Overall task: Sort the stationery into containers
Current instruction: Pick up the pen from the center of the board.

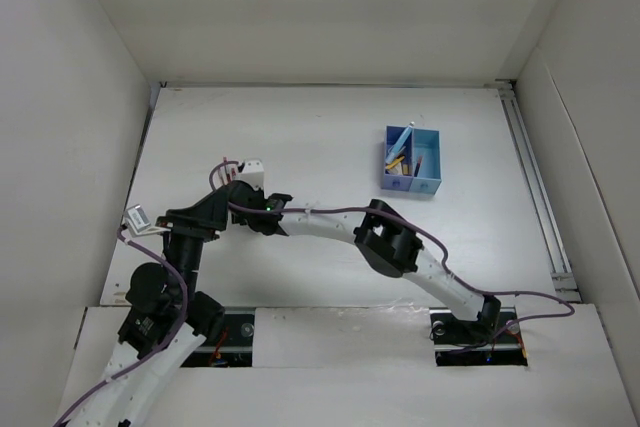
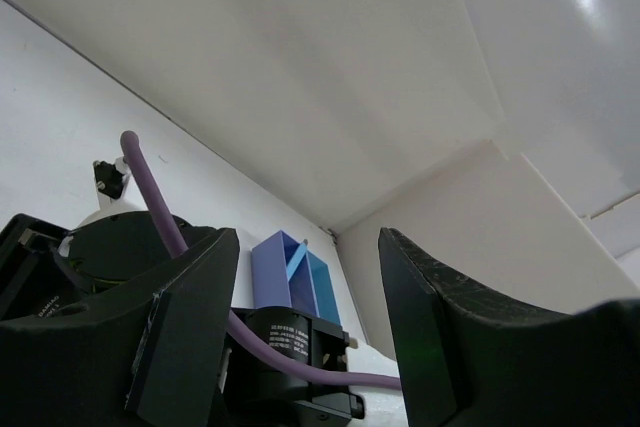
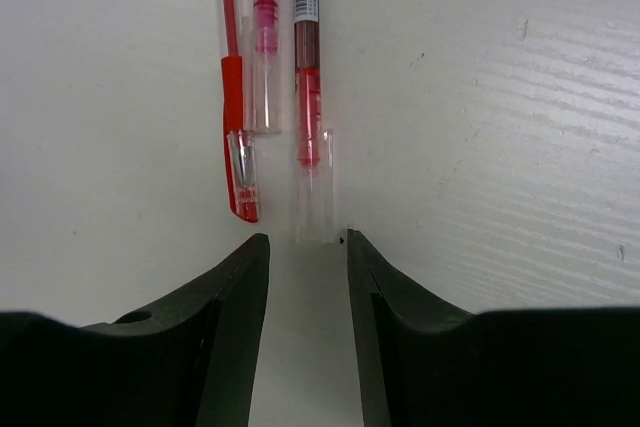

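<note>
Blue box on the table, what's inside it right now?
The blue box holds a light blue pen and a yellow-black piece in its left section; one thin dark item sits right. Walls hide the bottoms.

On the white counter [image 3: 480, 97], 1 pen [image 3: 240, 137] was clear with a red clip and a pink band, and the other pen [image 3: 308, 107] was clear with red and dark maroon inside. The box [image 1: 425, 185] had a darker and a lighter blue section, with a light blue pen [image 1: 401, 138] and a yellow-black piece [image 1: 396, 160] in it. The left hand [image 2: 305, 247] and right hand [image 3: 305, 247] were black, and the cable [image 2: 160, 217] was purple.
</note>
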Motion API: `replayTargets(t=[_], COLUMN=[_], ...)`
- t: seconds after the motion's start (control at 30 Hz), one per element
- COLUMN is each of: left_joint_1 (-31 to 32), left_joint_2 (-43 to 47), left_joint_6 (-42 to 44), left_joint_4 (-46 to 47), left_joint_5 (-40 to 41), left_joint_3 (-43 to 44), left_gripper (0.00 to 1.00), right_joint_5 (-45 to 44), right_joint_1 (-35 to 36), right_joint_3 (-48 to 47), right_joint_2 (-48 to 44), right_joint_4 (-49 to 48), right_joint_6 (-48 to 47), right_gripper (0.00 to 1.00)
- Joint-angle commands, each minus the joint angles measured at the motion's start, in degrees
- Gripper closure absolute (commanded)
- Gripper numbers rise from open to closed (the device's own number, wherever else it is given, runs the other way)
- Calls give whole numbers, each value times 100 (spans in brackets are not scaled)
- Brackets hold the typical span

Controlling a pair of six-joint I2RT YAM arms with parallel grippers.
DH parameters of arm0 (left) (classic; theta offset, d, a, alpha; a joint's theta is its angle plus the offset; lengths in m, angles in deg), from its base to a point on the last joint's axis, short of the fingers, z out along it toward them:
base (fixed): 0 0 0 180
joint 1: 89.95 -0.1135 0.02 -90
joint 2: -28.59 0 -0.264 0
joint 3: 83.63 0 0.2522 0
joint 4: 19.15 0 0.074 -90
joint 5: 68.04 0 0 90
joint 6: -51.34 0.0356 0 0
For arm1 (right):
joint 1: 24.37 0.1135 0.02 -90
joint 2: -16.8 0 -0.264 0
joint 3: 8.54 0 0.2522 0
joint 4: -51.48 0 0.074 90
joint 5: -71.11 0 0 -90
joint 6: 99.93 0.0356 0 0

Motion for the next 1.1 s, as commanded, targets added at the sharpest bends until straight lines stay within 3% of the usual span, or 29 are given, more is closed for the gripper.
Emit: replayTargets(t=[0.0, 0.27, 0.4, 0.47, 0.57, 0.77, 0.83, 1.07], left_joint_1=[50, 50, 50, 50, 50, 50, 50, 50], left_joint_2=[1306, 1306, 1306, 1306, 1306, 1306, 1306, 1306], left_joint_6=[-12, -65, -65, -65, -65, -65, -65, -65], left_joint_4=[98, 98, 98, 98, 98, 98, 98, 98], left_joint_5=[-70, -70, -70, -70, -70, -70, -70, -17], left_joint_3=[244, 192, 192, 192, 192, 192, 192, 192], left_gripper=[45, 44, 44, 44, 44, 44, 43, 43], right_joint_5=[-376, -552, -500, -447, -376, -376, -447, -657], right_joint_1=[36, 36, -17, -17, -17, -69, -69, -69], right_joint_3=[-111, -410, -551, -603, -604, -525, -288, 1100], right_joint_2=[310, 565, 767, 828, 890, 952, 768, -224], right_joint_4=[190, 304, 304, 235, 181, 181, 103, -434], right_joint_6=[-24, -24, -24, -24, -24, -24, 28, 318], right_gripper=[56, 46, 46, 58, 67, 95, 100, 100])
